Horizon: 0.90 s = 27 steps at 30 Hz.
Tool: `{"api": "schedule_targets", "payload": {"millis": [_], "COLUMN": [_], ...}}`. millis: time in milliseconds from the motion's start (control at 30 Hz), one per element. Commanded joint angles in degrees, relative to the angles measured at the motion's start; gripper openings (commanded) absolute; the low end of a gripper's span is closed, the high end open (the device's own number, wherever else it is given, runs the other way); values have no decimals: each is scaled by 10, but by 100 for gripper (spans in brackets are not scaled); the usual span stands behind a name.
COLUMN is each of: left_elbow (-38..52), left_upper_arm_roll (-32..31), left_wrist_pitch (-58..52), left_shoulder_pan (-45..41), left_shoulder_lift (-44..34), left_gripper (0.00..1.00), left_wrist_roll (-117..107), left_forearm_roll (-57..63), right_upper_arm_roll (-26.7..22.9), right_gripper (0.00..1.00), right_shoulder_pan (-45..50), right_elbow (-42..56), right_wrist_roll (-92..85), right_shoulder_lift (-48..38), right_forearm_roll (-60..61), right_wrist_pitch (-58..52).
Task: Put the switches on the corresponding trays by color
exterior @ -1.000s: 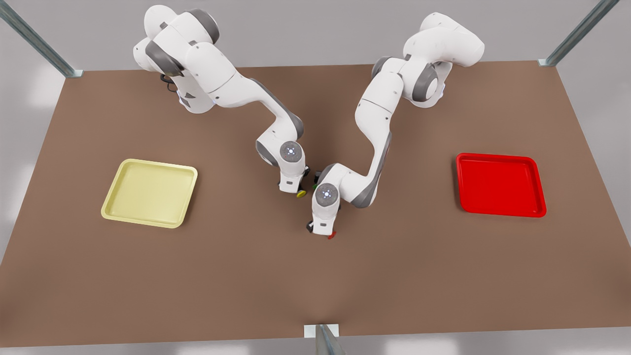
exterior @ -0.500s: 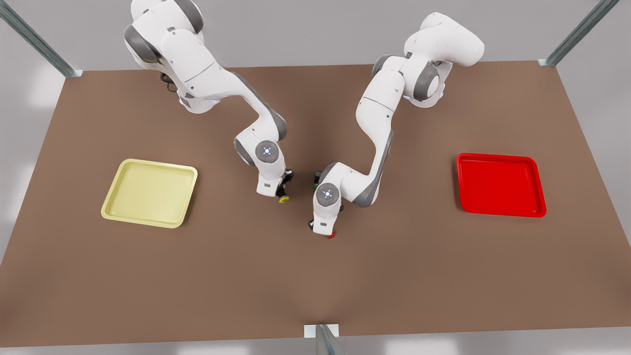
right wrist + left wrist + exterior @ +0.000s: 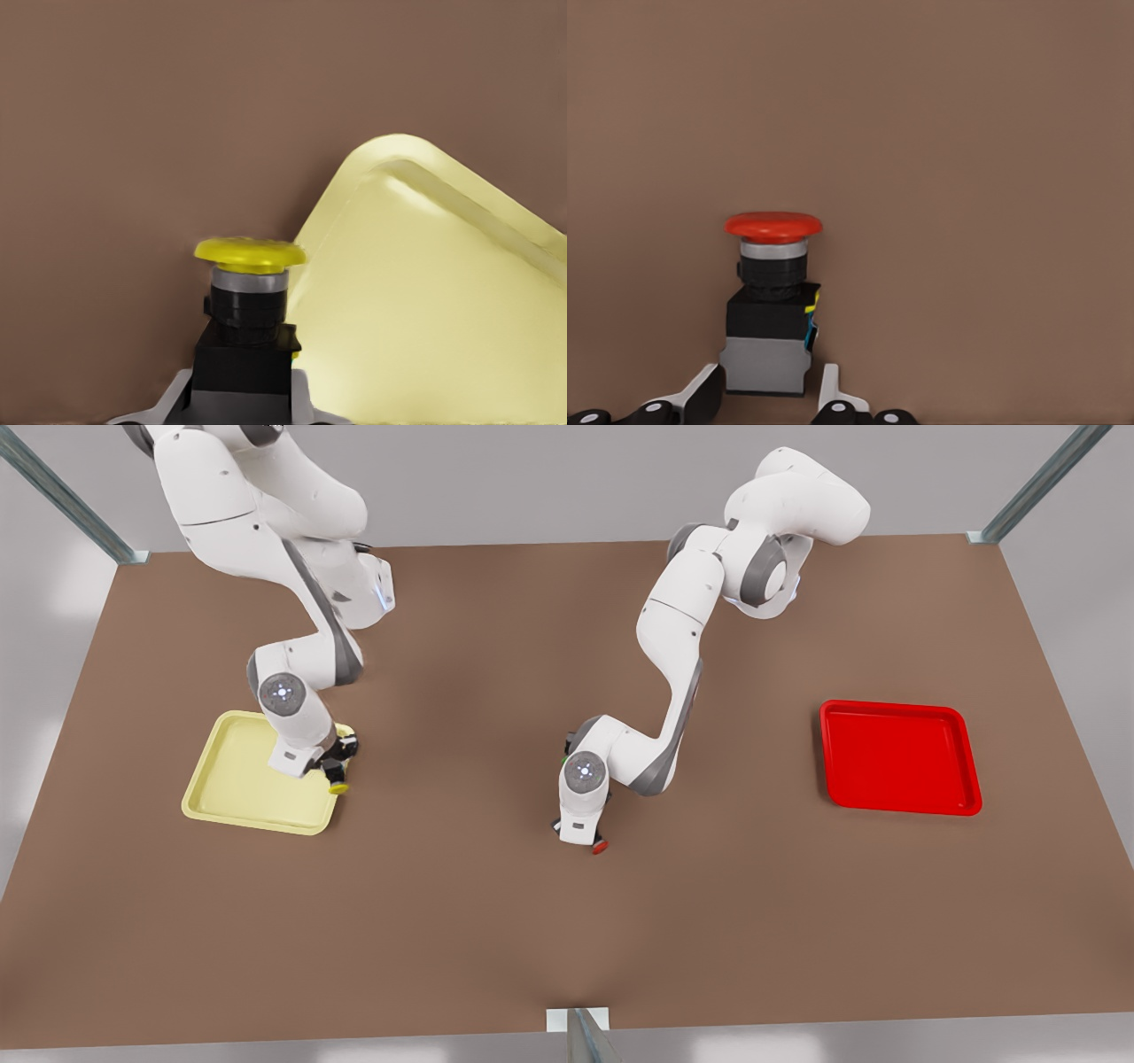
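Note:
My right gripper [image 3: 334,769] is shut on the yellow switch [image 3: 337,786], a dark body with a round yellow cap, and holds it over the near right corner of the pale yellow tray [image 3: 226,784] on the front view's left. In the right wrist view the yellow switch [image 3: 251,292] sits between the fingers of my right gripper [image 3: 241,400] beside the yellow tray [image 3: 425,301]. At mid-table my left gripper [image 3: 588,836] is open at the red switch [image 3: 600,848]. The left wrist view shows my left gripper [image 3: 769,394] open around the body of the red switch [image 3: 772,292]. The red tray [image 3: 899,757] lies far to the front view's right.
A green-capped switch [image 3: 564,760] peeks out behind the left arm's wrist at mid-table. Metal posts stand at the table's back corners, and a bracket [image 3: 577,1020] sits at the middle of the front edge. Open brown tabletop separates the left gripper from the red tray.
The right arm has carried the yellow switch from mid-table toward the front view's left, reaching the yellow tray's corner. The left gripper has barely moved, still at the red switch.

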Motion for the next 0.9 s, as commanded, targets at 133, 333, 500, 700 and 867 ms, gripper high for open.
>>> {"api": "schedule_targets", "payload": {"millis": [133, 333, 500, 700, 867], "left_elbow": [0, -2, -2, -2, -2], "left_upper_arm_roll": [0, 0, 1, 1, 1], "left_wrist_pitch": [-3, -3, -4, -4, -7], "left_shoulder_pan": [1, 4, 4, 4, 4], "left_shoulder_lift": [-3, -3, -4, -4, -8], "left_gripper": [52, 53, 49, 44, 43], "left_wrist_roll": [4, 13, 13, 13, 11], "left_forearm_roll": [-1, 1, 1, 2, 2], "right_upper_arm_roll": [1, 1, 3, 52, 177], "right_gripper": [58, 100, 100, 100, 100], "right_shoulder_pan": [-110, -107, -104, -104, -102], "right_elbow": [-7, -7, -3, 48, 296], "right_wrist_roll": [-65, -64, -63, -52, 58], "right_shoulder_lift": [14, 25, 30, 26, 30], "right_forearm_roll": [-80, -80, -80, -72, 4], "right_wrist_pitch": [23, 26, 25, -33, -361]}}
